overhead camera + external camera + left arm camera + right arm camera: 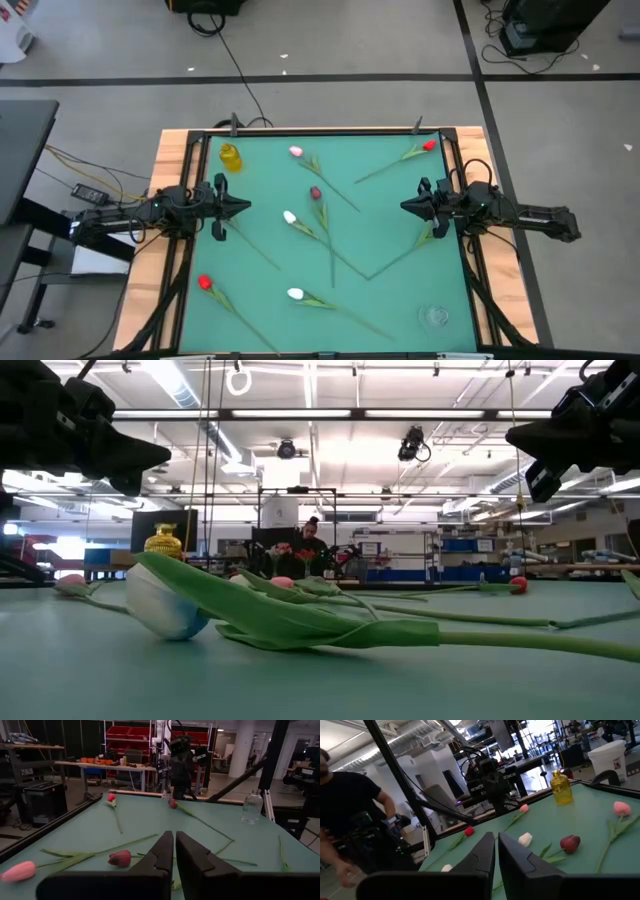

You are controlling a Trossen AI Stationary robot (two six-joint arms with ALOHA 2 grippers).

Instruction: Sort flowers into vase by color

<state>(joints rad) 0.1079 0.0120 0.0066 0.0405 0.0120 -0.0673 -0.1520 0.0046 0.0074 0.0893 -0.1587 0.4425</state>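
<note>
Several tulips lie flat on the green table (390, 290): a pink one (296, 152), a maroon one (316, 193), two white ones (290, 217) (295, 294) and two red ones (429, 146) (204, 283). The near white head (165, 605) is left of centre in the low view. A yellow vase (230, 157) stands at the far left and a clear vase (434, 317) at the near right. My left gripper (245, 207) hovers shut at the table's left side, and my right gripper (405, 207) hovers shut at the right side. Both are empty and point at each other.
Another tulip's stem (250, 245) runs out from under my left arm, its pink head (524, 808) close to it. One more stem (430, 235) lies under my right gripper, its head (172, 803) below that arm. A person (350, 815) stands beyond the table.
</note>
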